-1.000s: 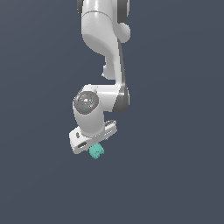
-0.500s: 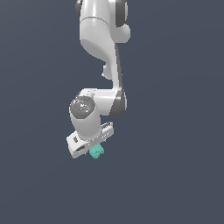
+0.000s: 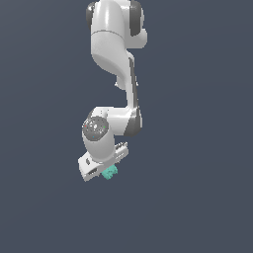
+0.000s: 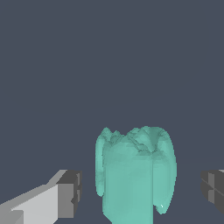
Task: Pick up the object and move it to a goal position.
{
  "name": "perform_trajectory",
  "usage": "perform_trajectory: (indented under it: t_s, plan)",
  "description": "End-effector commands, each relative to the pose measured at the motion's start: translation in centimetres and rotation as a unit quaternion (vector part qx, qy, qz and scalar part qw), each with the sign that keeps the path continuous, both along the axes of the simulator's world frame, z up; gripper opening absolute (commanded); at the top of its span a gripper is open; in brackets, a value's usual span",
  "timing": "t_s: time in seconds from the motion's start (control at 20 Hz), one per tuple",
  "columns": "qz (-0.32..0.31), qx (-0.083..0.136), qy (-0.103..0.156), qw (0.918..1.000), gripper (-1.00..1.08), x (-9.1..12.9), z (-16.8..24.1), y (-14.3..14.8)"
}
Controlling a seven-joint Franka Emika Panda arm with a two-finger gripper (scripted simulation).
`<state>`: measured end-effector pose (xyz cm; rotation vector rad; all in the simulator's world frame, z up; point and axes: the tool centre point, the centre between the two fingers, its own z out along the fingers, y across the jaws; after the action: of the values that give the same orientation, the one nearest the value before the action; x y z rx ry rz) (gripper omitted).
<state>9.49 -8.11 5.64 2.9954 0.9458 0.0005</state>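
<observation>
Lumpy, ridged teal object (image 4: 135,175), seemingly ungripped

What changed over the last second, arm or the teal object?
The arm lowered its wrist a little and drew it slightly toward the exterior view's left, bringing the gripper down around the teal object. In the wrist view the object sits between the fingers with gaps on both sides, so nothing is grasped yet. The object itself stayed where it was.
</observation>
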Motion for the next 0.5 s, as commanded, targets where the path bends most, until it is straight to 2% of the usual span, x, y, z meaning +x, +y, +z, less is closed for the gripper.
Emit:
perform_trajectory:
  t_s: [0.0, 0.35, 0.4, 0.45]
  plan:
    - [0.001, 0.0, 0.0, 1.0, 1.0, -0.06, -1.35, 0.01]
    - [0.001, 0.0, 0.0, 1.0, 1.0, 0.09, -2.05, 0.0]
    - [0.001, 0.0, 0.0, 1.0, -1.0, 0.09, -2.05, 0.0]
    - [0.001, 0.0, 0.0, 1.0, -1.0, 0.09, -2.05, 0.0]
